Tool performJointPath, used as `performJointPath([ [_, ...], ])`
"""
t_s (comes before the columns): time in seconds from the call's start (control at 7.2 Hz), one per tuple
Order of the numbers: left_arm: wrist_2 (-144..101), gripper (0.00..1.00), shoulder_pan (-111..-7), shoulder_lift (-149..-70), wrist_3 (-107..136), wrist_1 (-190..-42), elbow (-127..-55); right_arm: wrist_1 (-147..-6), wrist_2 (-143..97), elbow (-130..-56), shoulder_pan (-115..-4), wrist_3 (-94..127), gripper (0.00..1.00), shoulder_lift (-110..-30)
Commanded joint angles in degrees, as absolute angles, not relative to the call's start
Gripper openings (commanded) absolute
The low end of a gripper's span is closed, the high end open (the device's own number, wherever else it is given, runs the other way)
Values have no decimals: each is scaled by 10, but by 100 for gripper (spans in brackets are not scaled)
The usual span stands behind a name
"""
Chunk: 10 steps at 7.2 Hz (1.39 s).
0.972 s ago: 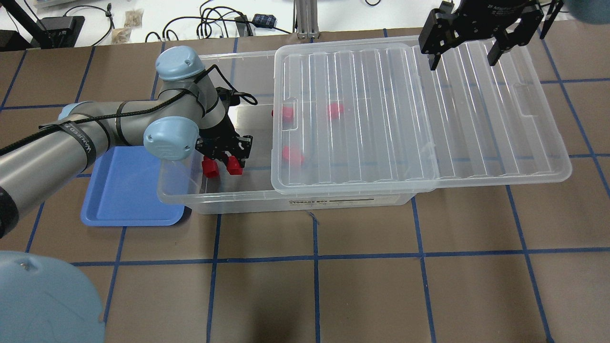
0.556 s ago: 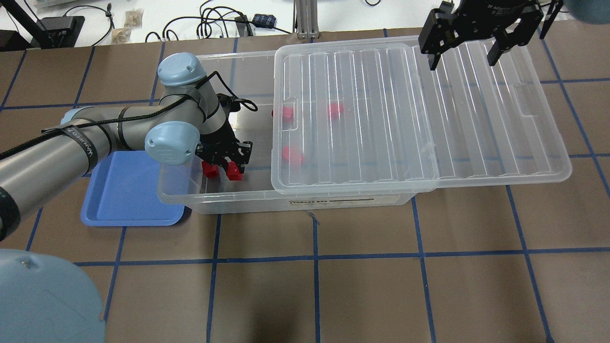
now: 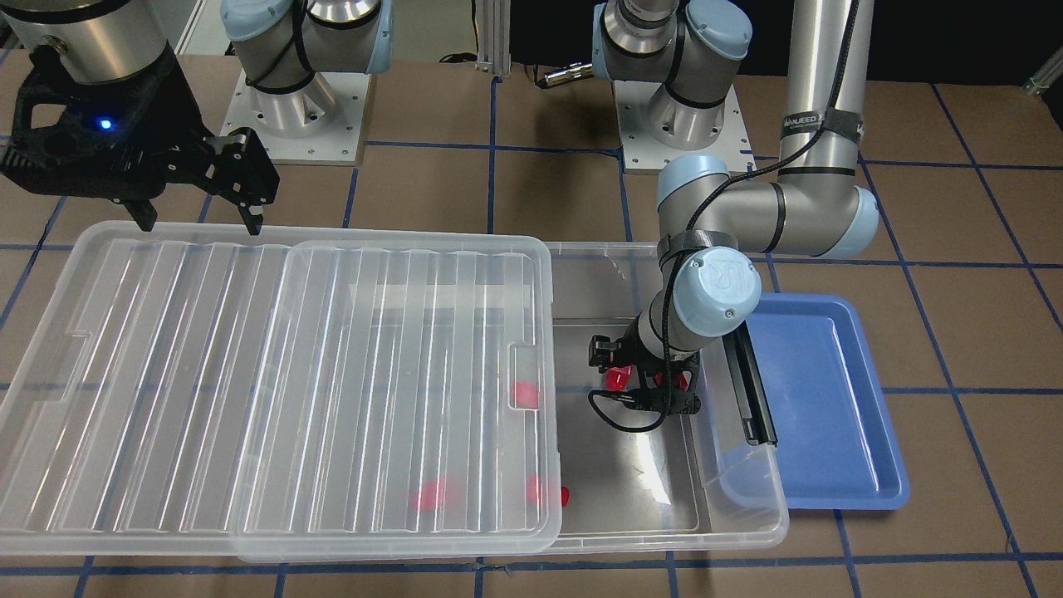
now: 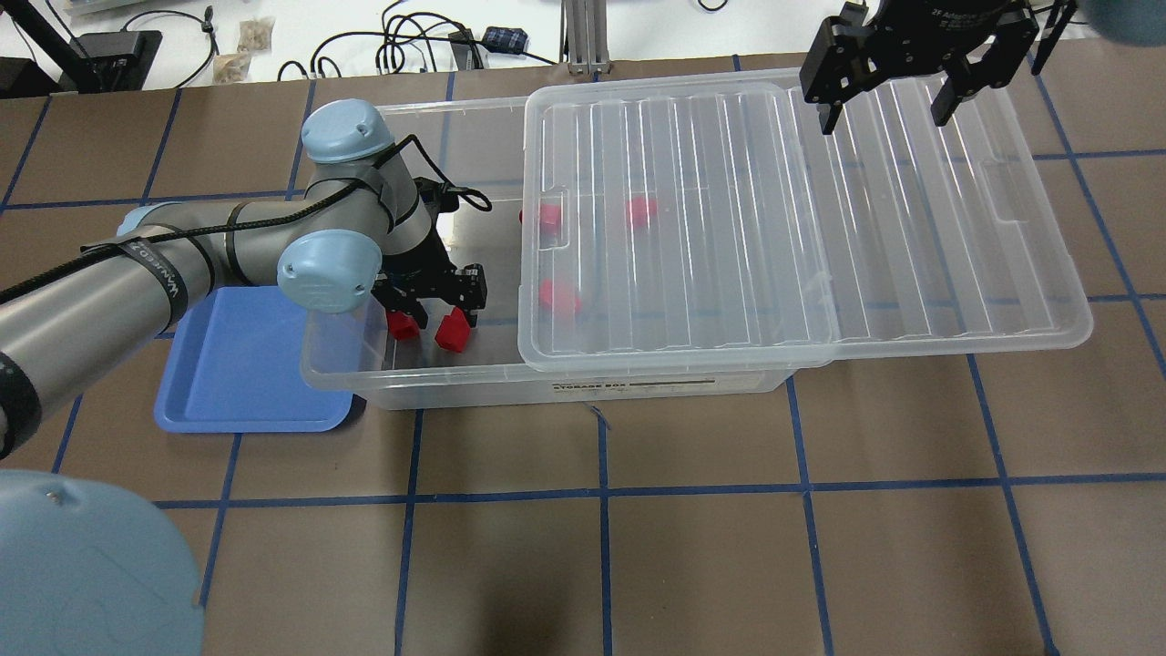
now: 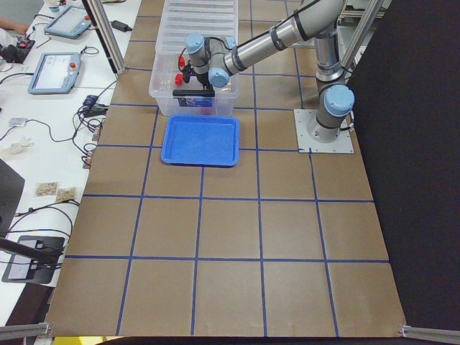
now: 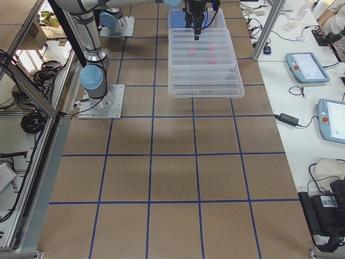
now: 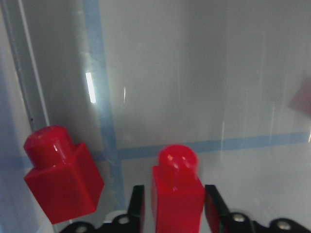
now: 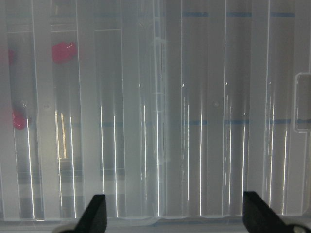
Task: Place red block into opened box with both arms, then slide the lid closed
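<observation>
The clear box (image 4: 455,378) lies across the table, its ribbed lid (image 4: 911,228) slid to the right so the left end stands uncovered. Inside that uncovered end my left gripper (image 4: 449,305) is low over the floor. A red block (image 4: 453,330) sits tilted between its fingers. In the left wrist view the jaws of this gripper (image 7: 175,208) stand slightly wider than the block (image 7: 177,194), with a thin gap on one side. A second red block (image 7: 60,179) lies just beside it. My right gripper (image 4: 882,117) hangs open above the lid's far edge.
Three more red blocks (image 4: 557,296) show blurred under the lid. A blue tray (image 4: 237,364) sits against the box's left end, beside its black latch bar (image 3: 751,390). Cables and devices lie beyond the table's far edge.
My left gripper stayed at about the same height in the box. Its fingers spread slightly and the red block between them tipped over at an angle. The right gripper and the lid stayed still.
</observation>
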<state>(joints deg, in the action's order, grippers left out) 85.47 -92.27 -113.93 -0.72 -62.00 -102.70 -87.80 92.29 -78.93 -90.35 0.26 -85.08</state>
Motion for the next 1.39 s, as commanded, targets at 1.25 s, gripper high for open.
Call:
performJointPath([
  [1.25, 928, 100, -892, -993, -35, -941, -828, -883, 920, -792, -789, -91, 100, -841],
])
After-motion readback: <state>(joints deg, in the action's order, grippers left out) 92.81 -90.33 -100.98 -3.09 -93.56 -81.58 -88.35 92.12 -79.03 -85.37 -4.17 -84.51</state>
